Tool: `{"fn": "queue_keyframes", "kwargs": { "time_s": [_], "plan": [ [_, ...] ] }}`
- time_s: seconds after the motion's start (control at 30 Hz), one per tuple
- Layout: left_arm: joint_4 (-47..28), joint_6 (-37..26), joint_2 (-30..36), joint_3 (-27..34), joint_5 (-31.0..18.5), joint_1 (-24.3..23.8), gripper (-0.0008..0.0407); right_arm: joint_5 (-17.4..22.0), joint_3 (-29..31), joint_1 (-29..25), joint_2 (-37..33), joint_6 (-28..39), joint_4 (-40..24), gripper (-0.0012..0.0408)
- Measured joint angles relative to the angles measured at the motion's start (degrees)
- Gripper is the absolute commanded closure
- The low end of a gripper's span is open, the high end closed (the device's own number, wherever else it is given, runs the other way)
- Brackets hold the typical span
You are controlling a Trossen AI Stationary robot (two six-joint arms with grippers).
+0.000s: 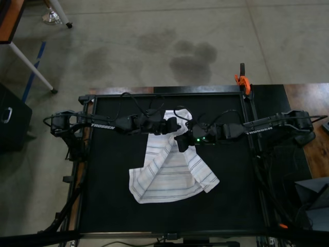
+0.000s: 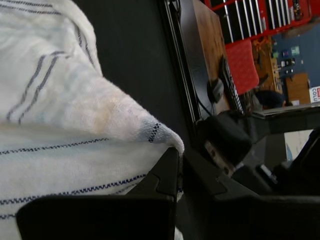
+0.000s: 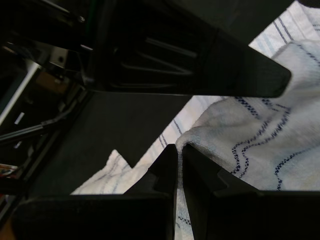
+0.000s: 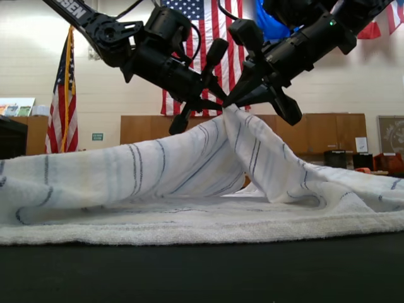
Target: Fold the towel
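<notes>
Towel (image 4: 189, 189): near edge flat on the black mat (image 1: 108, 206), far part lifted into a peak.
Left gripper (image 4: 211, 104): pinching the peak.
Right gripper (image 4: 237, 101): pinching beside it.
Progress: first fold apparently underway, nothing laid over yet.

Both arms reach in from opposite sides of the top view and meet near the middle, wrists angled down toward each other.

Left gripper (image 4: 211, 104): enters from the exterior view's left, tilted downward. Fingers closed, pinching a raised corner of the towel (image 4: 189, 158). Left wrist view confirms the 2 fingertips (image 2: 170, 165) pressed together on the cloth edge.

Right gripper (image 4: 230, 104): enters from the exterior view's right, tilted downward, tip just beside the left one. Fingers closed, towel fold clamped between the tips in the right wrist view.
</notes>
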Motion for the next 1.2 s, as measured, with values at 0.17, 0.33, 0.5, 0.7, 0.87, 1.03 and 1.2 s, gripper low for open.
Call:
{"fn": "queue_keyframes", "kwargs": {
  "time_s": [0.17, 0.33, 0.5, 0.7, 0.87, 1.03, 1.2],
  "plan": [
    [0.00, 0.00, -0.35, 0.20, 0.07, 0.02, 0.0399, 1.03, -0.50, -0.02, -0.66, 1.07, 0.04, 0.0377],
    [0.15, 0.02, -1.88, -0.94, -0.13, 0.02, 0.0399, 3.65, -0.76, -0.02, -1.20, 2.27, -0.66, 0.0333],
    [0.57, -0.04, -1.88, -0.98, -0.26, 0.02, 0.0399, 4.94, -0.79, -0.02, -1.20, 3.06, -0.76, 0.0279],
    [1.36, -0.09, -1.88, -0.33, -0.59, 0.00, 0.0399, 8.11, -0.79, -0.07, -1.20, 3.28, -0.76, 0.0250],
    [2.34, -0.13, -1.88, 0.04, -1.16, -0.31, 0.0399, 9.73, -0.81, -0.57, -1.20, 3.28, -0.79, 0.0253],
    [3.30, -0.94, -1.88, 0.02, -1.18, -0.37, 0.0399, 10.80, -0.85, -0.90, -0.81, 3.30, -0.76, 0.0264],
    [3.32, -0.96, -1.88, 0.00, -1.20, -0.37, 0.0399, 10.84, -0.85, -1.01, 0.83, 3.69, 0.55, 0.0365]
  ]
}}
